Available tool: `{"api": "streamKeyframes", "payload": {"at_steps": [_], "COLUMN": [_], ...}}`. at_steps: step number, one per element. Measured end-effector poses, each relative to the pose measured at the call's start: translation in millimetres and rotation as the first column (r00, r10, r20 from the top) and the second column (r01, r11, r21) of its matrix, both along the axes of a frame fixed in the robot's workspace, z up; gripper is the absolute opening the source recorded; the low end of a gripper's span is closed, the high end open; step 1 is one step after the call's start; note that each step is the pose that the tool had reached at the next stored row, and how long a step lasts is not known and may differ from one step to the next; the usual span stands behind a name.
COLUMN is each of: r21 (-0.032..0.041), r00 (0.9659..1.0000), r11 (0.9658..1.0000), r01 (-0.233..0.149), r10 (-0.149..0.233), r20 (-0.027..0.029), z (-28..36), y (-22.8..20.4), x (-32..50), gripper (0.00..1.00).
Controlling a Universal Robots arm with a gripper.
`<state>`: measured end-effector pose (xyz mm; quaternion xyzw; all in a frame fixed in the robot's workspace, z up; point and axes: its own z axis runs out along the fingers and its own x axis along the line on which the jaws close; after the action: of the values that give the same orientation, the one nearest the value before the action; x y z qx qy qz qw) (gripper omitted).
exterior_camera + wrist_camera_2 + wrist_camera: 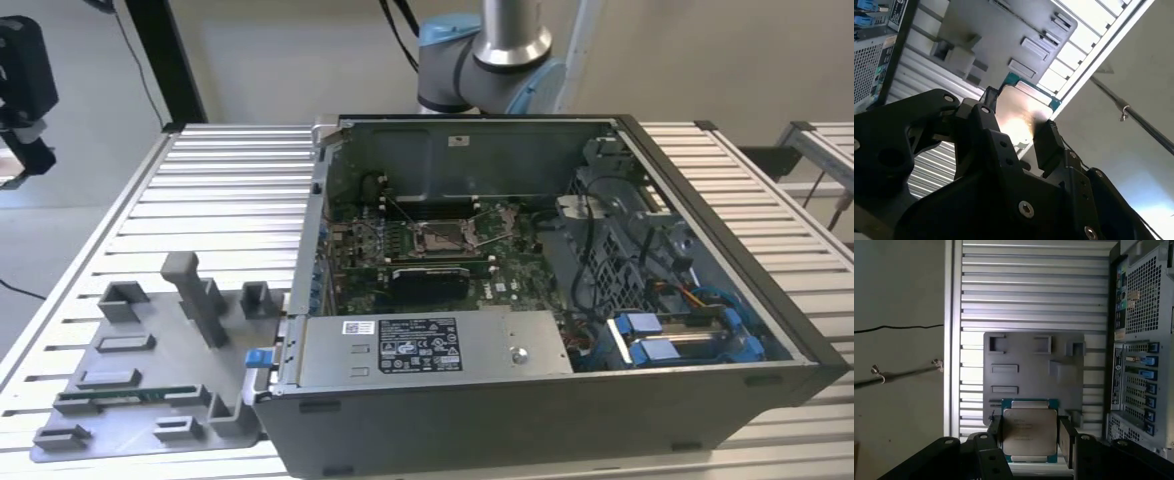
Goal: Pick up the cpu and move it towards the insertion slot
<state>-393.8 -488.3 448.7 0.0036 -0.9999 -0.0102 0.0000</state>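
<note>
In both wrist views my gripper (1030,437) (1016,127) is shut on the cpu (1029,432) (1021,115), a flat square chip with a silvery top and a teal-green rim. One black finger presses each of two opposite edges. The chip hangs above the edge of the ribbed table, over a grey fixture tray (1034,370). In the exterior view the insertion slot (443,237), a shiny metal frame with a wire lever, lies on the green board inside the open computer case (561,330), far from the gripper.
The grey fixture tray (147,390) has upright posts and holds a thin green memory stick (127,395). A plain black square (427,285) sits in front of the slot. The case walls, cables and blue connectors (667,335) crowd the exterior view's right. The arm's base (481,60) stands behind the case.
</note>
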Motion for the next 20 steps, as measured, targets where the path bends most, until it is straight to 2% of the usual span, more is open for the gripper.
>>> {"api": "streamKeyframes", "payload": {"at_steps": [20], "r21": [0.0], "r00": [1.0], "r11": [1.0], "r01": [-0.001], "r10": [0.001], "r20": [0.0], "z": [-6.9], "y": [0.4], "x": [91.0], "gripper": [0.0]}}
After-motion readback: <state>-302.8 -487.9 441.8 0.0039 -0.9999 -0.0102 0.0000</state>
